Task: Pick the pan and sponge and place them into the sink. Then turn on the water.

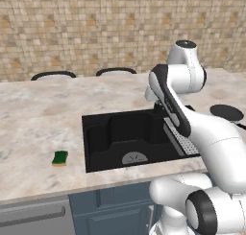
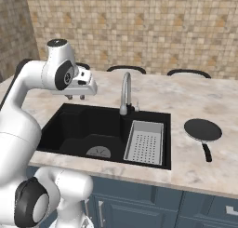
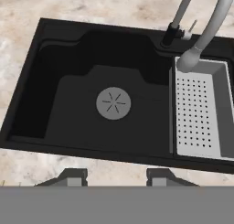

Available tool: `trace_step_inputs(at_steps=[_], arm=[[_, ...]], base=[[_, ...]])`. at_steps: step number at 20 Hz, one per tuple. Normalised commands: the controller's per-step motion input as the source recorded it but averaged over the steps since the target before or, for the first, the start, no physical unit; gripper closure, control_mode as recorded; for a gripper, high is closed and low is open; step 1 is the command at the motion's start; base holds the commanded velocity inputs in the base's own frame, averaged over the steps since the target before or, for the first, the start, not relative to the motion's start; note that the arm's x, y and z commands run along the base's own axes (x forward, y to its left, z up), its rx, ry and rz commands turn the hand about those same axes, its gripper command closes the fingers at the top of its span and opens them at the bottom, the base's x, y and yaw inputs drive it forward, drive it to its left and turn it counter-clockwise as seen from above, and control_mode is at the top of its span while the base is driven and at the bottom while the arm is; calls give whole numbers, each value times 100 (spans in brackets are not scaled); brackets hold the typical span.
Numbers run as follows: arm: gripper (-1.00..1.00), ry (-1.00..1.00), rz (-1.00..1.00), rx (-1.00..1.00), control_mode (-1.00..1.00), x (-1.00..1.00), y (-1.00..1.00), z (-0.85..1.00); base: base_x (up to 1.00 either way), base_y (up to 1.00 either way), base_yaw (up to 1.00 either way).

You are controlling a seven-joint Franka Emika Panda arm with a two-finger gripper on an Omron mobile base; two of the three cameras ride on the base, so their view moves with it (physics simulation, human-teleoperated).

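The green and yellow sponge point(image 1: 60, 158) lies on the marble counter to the left of the sink point(image 1: 96, 138). To the right of the sink point(image 2: 65, 124), the black pan point(image 2: 202, 130) rests on the counter with its handle toward the front edge; the pan point(image 1: 227, 112) also peeks out past my arm. My gripper point(image 2: 76, 97) hovers over the middle of the basin, pointing down. It is open, and nothing sits between its fingertips point(image 3: 73, 177). Below it lies the black sink point(image 3: 50, 81) with a round grey drain point(image 3: 113, 103). No water shows at the faucet point(image 2: 125, 94).
A grey perforated drainer tray point(image 2: 145, 142) fills the right part of the basin. The faucet's curved neck point(image 3: 205, 31) arches over the tray point(image 3: 201, 113). Dark chair backs point(image 1: 54, 75) stand behind the counter. A tiled wall runs along the back.
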Motion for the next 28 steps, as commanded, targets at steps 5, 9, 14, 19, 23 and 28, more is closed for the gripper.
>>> trace_step_inputs(at_steps=[5,9,14,19,23,28], arm=[[-100,-4,0,0,-100,-4,1,6],[-100,-4,-2,0,-100,-24,-2,36],[-100,0,-2,0,-100,-30,-10,43],[-100,0,-3,0,-100,-34,-12,37],[-100,0,-6,0,-100,-29,-31,30],[-100,3,-5,0,-100,-17,-42,20]], base=[[0,0,0],[0,0,0],[0,0,0],[0,0,0],[0,0,0],[0,0,0]])
